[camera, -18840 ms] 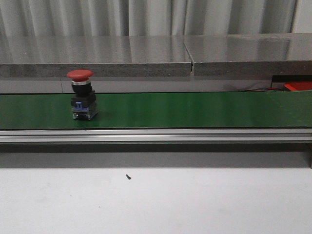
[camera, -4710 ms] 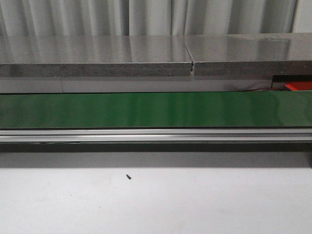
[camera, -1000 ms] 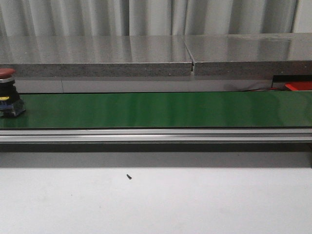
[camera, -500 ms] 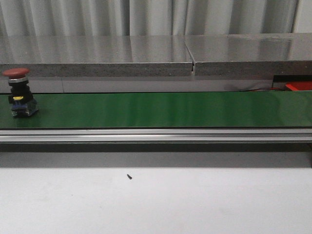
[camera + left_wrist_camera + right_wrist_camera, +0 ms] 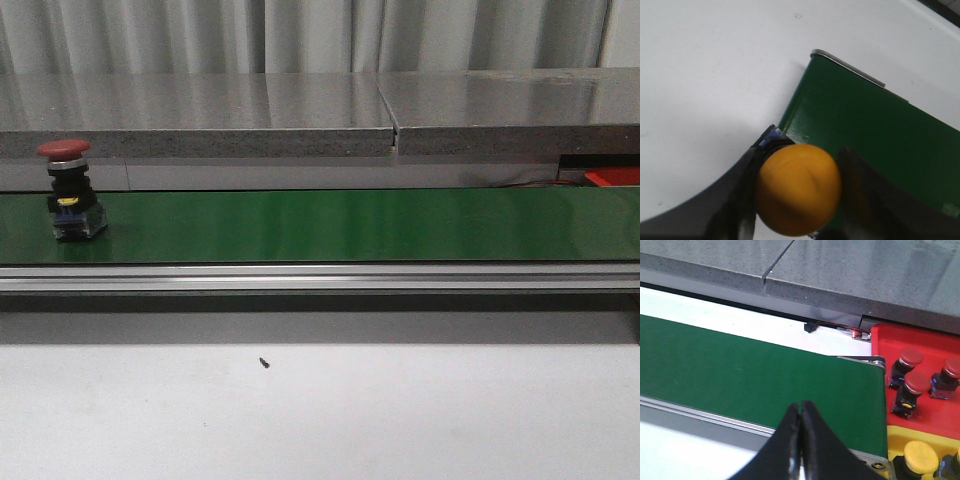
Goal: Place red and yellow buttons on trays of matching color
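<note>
A green conveyor belt (image 5: 330, 225) runs across the middle of the front view, edged below by a silver rail (image 5: 320, 277), with a grey stone ledge (image 5: 200, 115) behind it and a white table (image 5: 400, 410) in front, where a tiny dark speck (image 5: 264, 363) lies lower centre. At the left of that view a red button (image 5: 68, 190) stands upright on the belt, its red cap on top of a black body with a yellow and blue base; nothing is near it, and no arm shows in this view. In the left wrist view, the left gripper (image 5: 800, 195) sits at the bottom of the frame, its dark fingers (image 5: 740, 195) closed against both sides of a yellow button (image 5: 799, 189), whose round cap fills the gap between them; a bit of blue base peeks out at its upper left. Behind it lies the end of the belt (image 5: 870, 130) and bare white table. In the right wrist view, the right gripper (image 5: 800, 427) hangs at bottom centre over the near edge of the belt, its two black fingers (image 5: 785, 445) pressed together with nothing between them. At the right of that frame a red tray (image 5: 935, 347) holds three red-capped buttons (image 5: 910, 385), and just below it a yellow tray (image 5: 900, 437) holds yellow-capped buttons (image 5: 920, 456), cut off by the frame edge.
</note>
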You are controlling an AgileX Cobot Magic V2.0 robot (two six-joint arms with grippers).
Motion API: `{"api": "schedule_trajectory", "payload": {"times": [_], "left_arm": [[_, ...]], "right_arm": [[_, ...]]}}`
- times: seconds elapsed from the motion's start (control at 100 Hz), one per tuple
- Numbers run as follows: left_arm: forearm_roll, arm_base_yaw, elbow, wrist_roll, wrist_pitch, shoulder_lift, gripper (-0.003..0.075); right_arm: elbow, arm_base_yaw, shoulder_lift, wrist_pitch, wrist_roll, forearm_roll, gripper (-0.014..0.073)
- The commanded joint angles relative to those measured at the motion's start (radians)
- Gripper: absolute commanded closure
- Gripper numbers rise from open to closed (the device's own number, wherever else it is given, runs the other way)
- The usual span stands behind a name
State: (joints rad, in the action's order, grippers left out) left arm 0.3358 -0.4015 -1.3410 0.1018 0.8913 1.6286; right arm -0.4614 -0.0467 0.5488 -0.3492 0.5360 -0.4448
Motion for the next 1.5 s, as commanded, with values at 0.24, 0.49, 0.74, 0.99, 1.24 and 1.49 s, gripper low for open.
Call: {"api": "schedule_trajectory", "payload": {"times": [0.24,0.49,0.74,0.99,1.24,1.49], "left_arm": [[0.03,0.113,-0.025,0.005,-0.027,0.035,0.0521],[0.04,0.117,-0.025,0.005,-0.013,0.072,0.0302],[0.059,0.12,-0.034,0.013,-0.024,0.035,0.0176],[0.055,0.183,-0.02,0.117,-0.035,-0.083,0.0388],[0.006,0.293,0.086,0.139,-0.083,-0.223,0.0739],[-0.085,0.427,0.263,0.139,-0.203,-0.38,0.0739]], "right_arm": [[-0.026,0.003,-0.002,0.062,0.006,-0.011,0.0592],[-0.026,0.003,-0.002,0.062,0.006,-0.011,0.0592],[-0.026,0.003,-0.002,0.062,0.006,-0.011,0.0592],[-0.026,0.003,-0.002,0.062,0.006,-0.011,0.0592],[-0.026,0.003,-0.002,0.062,0.006,-0.011,0.0592],[-0.026,0.003,-0.002,0.062,0.006,-0.011,0.0592]]}}
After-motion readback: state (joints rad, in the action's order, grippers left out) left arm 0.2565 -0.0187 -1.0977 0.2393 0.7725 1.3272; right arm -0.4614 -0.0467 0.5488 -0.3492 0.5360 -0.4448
